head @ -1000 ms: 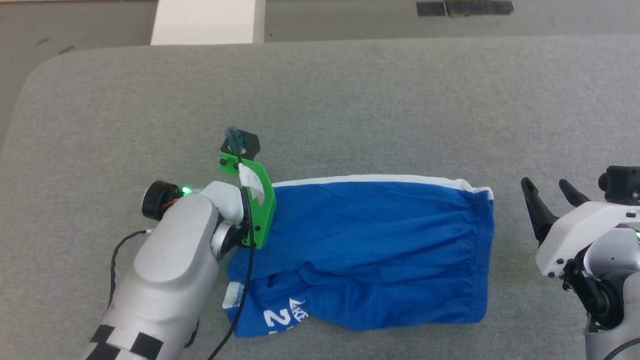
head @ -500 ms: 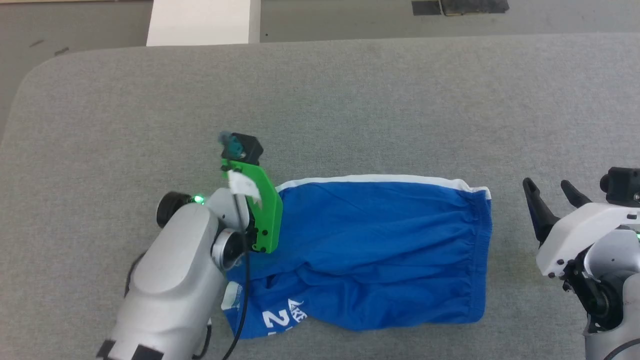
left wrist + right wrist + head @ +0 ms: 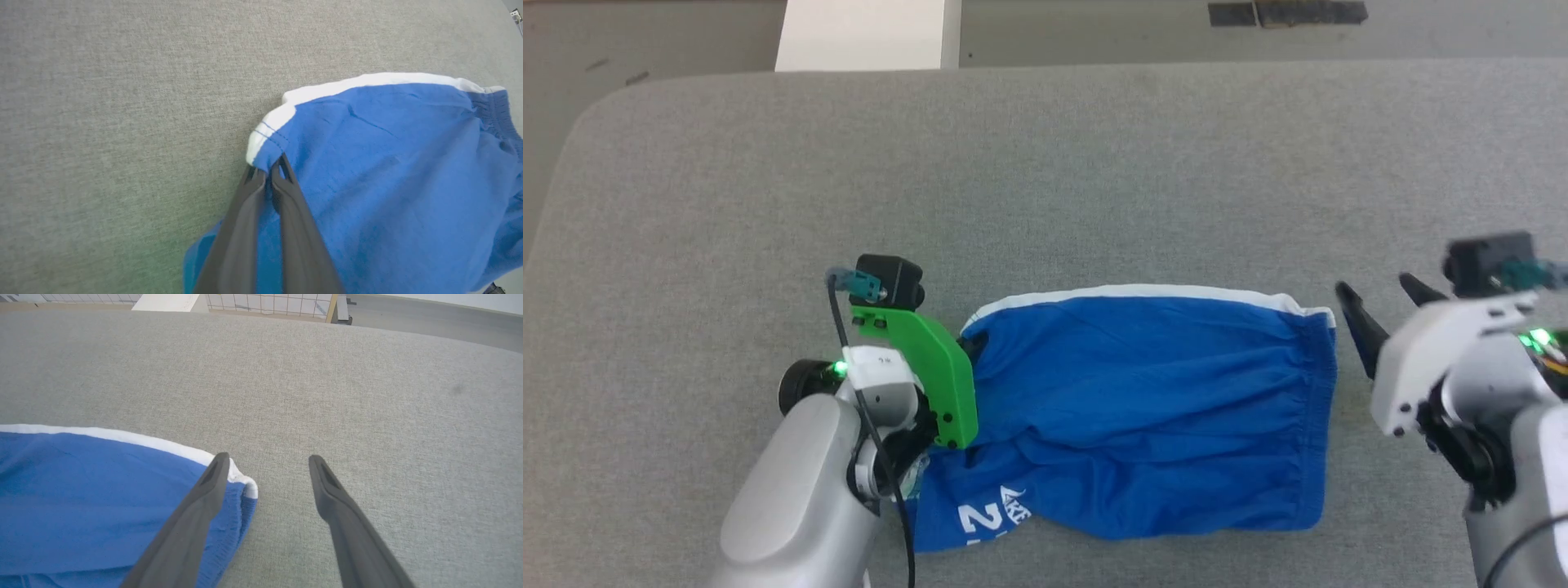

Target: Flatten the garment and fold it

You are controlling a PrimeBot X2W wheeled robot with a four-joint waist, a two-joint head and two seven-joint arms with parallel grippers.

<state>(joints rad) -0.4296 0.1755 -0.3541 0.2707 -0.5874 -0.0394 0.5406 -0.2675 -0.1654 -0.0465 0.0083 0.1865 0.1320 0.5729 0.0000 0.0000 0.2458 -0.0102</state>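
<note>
my left gripper [image 3: 269, 173] pinches the white-trimmed corner of the garment [image 3: 1143, 392], lying rumpled at lower centre of the grey table [image 3: 1045, 163], so i can pull it flat, while my right gripper [image 3: 269, 458] hovers spread open by its upper right corner, ready to grab.

Wrinkled blue garment [image 3: 1143, 400] with white trim lies spread on grey table [image 3: 1045, 180].

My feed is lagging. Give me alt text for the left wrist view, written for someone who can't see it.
The left hand, its two dark fingers closed together, pinches the edge of the blue shorts right at a white-trimmed corner. The shorts lie on the grey table covering and spread toward the right of the view.
</note>
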